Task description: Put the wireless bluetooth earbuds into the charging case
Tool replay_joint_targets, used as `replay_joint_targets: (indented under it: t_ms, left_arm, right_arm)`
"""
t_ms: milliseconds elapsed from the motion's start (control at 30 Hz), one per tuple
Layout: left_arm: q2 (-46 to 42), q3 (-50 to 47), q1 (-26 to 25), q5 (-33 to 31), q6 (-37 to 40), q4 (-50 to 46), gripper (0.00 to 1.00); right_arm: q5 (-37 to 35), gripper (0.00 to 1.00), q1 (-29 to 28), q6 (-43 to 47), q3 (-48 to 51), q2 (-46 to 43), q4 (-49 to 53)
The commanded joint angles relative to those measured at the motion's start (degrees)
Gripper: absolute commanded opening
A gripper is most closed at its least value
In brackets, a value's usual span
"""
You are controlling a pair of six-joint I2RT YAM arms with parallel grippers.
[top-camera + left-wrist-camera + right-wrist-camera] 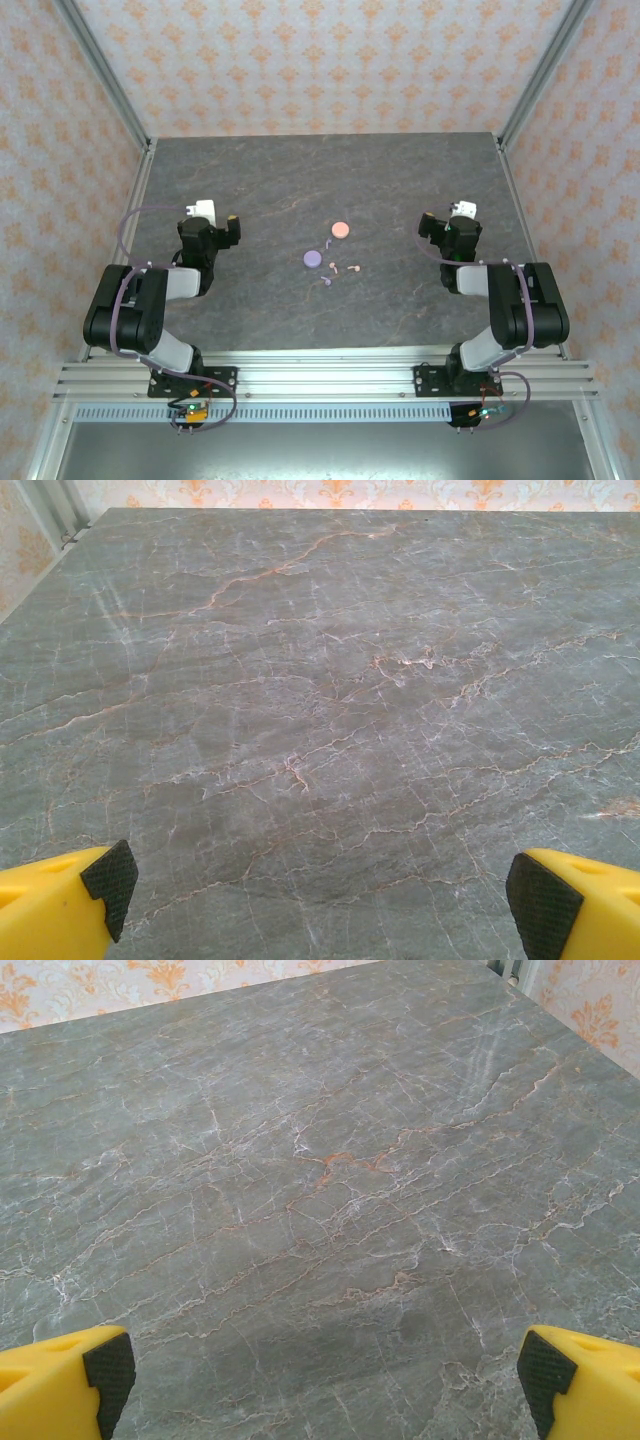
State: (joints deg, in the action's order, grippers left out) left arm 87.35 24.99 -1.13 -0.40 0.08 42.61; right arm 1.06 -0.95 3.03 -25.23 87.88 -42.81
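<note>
Two round charging cases lie mid-table, one pink (pixel 340 229) and one lavender (pixel 312 259). Tiny earbuds are scattered beside them: two pale pink (pixel 335 268) (pixel 352 267) and two lavender (pixel 326 283) (pixel 328 243). My left gripper (pixel 222 228) rests well left of them, and my right gripper (pixel 440 226) well to their right. In the left wrist view the left gripper (pixel 325 885) is open, with bare table between its yellow fingers (pixel 60 905). The right gripper (pixel 325 1370) is open too, its fingers (pixel 580 1385) wide apart over bare marble.
The dark marble-patterned table (pixel 320 180) is fenced by patterned walls and metal frame posts (pixel 100 70) at the back corners. Both arm bases sit on the rail (pixel 320 380) at the near edge.
</note>
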Motion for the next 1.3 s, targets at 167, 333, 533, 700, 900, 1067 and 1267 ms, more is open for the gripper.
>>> replay_joint_targets:
  t_ms: [167, 333, 533, 700, 900, 1067, 1267]
  left_arm:
    - [-1.48, -0.41, -0.18, -0.83, 0.85, -0.1, 1.0]
    - [-1.48, -0.52, -0.18, -0.82, 0.81, 0.01, 1.0]
    - [-6.35, 3.59, -0.17, -5.18, -1.32, -11.39, 1.0]
    - [-12.33, 8.81, -0.13, -6.97, -7.34, -26.77, 1.0]
    - [-16.6, 15.29, -0.17, -0.23, -12.89, -43.31, 1.0]
    - [-14.66, 21.19, -1.07, 11.82, -18.13, -52.06, 1.0]
    - [-10.13, 25.63, -8.34, 19.27, -19.81, -55.84, 0.99]
  right_arm:
    - [-0.97, 0.99, 0.02, -0.21, 0.62, -0.95, -0.09]
    - [-0.97, 0.99, 0.06, -0.21, 0.71, -1.03, -0.25]
    - [-5.98, 0.99, -0.18, -2.1, -0.32, -5.55, 5.32]
    - [-7.85, 0.99, -0.17, -6.29, -9.23, -12.39, 30.01]
    - [-1.13, 0.99, -0.13, -12.54, -16.95, -13.44, 46.7]
    - [14.02, 0.99, -0.21, -15.01, -21.4, -10.18, 53.4]
    - [25.14, 0.99, -2.04, -14.92, -24.89, -4.39, 54.88]
